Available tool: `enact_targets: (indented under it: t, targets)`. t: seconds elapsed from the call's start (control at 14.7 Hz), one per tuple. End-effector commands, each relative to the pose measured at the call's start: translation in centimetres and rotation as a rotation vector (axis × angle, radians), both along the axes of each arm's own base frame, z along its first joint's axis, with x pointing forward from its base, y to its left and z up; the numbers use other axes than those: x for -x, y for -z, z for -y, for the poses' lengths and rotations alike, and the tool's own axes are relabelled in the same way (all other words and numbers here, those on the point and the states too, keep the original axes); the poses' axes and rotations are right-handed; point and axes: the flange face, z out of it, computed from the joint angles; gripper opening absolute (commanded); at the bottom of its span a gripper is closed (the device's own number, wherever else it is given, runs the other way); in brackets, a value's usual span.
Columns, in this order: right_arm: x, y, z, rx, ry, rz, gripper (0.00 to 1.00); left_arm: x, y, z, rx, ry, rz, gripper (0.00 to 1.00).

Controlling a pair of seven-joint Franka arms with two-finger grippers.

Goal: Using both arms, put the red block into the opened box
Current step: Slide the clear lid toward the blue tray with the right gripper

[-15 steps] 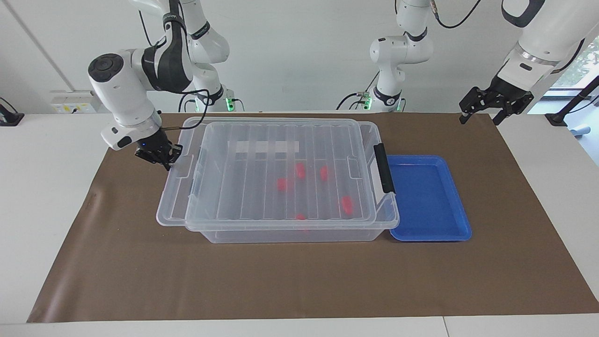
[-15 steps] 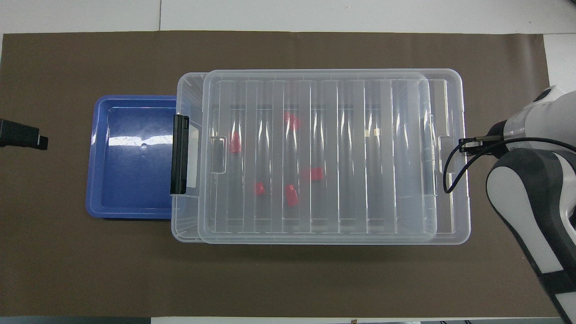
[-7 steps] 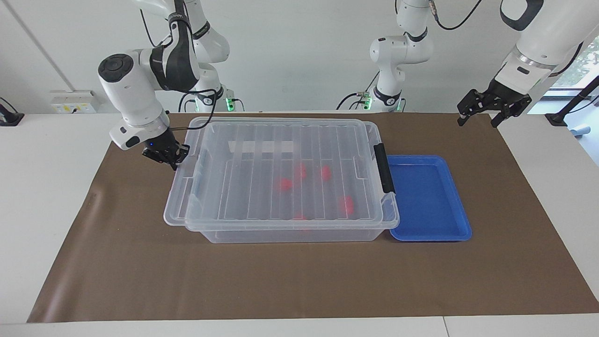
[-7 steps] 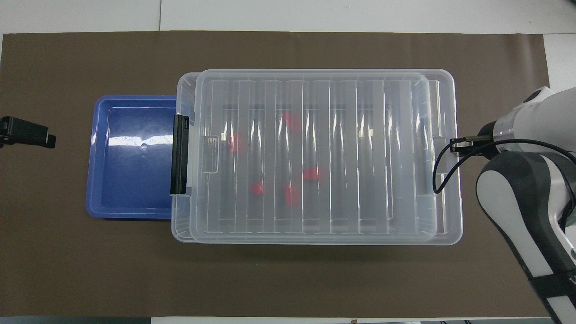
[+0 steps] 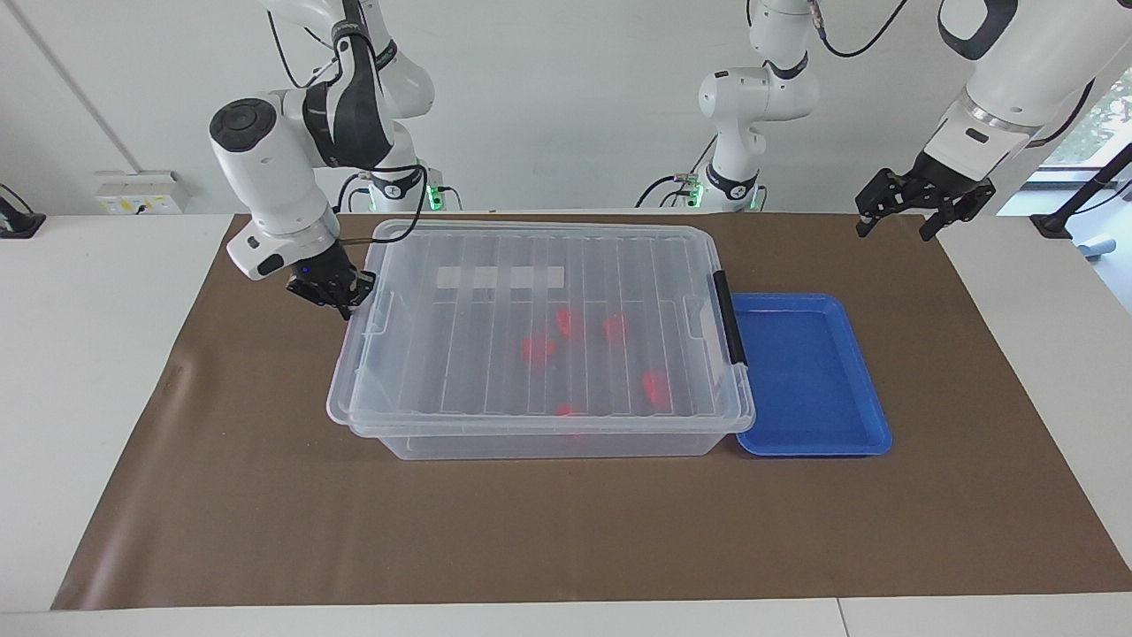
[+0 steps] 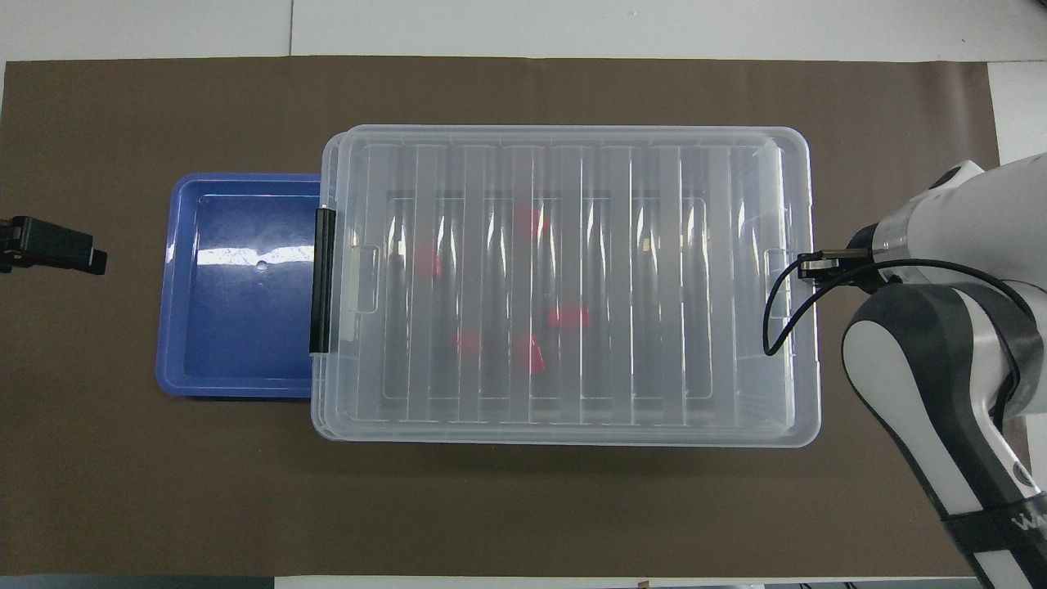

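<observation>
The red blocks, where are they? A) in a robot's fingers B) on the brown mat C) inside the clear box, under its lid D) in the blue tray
C: the red blocks show through the lid of the clear box; the blue tray holds none.

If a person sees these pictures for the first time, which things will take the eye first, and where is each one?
First is the big clear box in the middle of the brown mat, its ribbed lid on top and several red blocks showing through it. Next is the bright blue tray beside the box, toward the left arm's end of the table. The right hand is shut at the lid's end tab, while the left hand waits open over the mat's short end, just past the tray.
</observation>
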Motion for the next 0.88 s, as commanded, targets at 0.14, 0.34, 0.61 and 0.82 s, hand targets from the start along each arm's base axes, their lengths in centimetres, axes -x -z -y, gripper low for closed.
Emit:
enact_targets:
  t: [0.14,0.34,0.61,0.82]
  targets:
    - [0.7,-0.1,-0.6,-0.003,0.019,0.006,0.00,0.2,0.0,-0.6,-0.041,0.012,-0.003,1.00]
    - [0.8,-0.1,-1.3,-0.003,0.023,0.006,0.00,0.2,-0.1,-0.6,-0.041,0.011,0.000,1.00]
    - [0.6,-0.2,-1.0,-0.003,0.019,0.007,0.00,0.2,0.0,-0.6,-0.039,0.007,0.003,1.00]
    - [0.0,-2.1,-0.7,-0.003,0.022,-0.005,0.00,0.3,-0.1,-0.6,-0.039,0.005,-0.002,1.00]
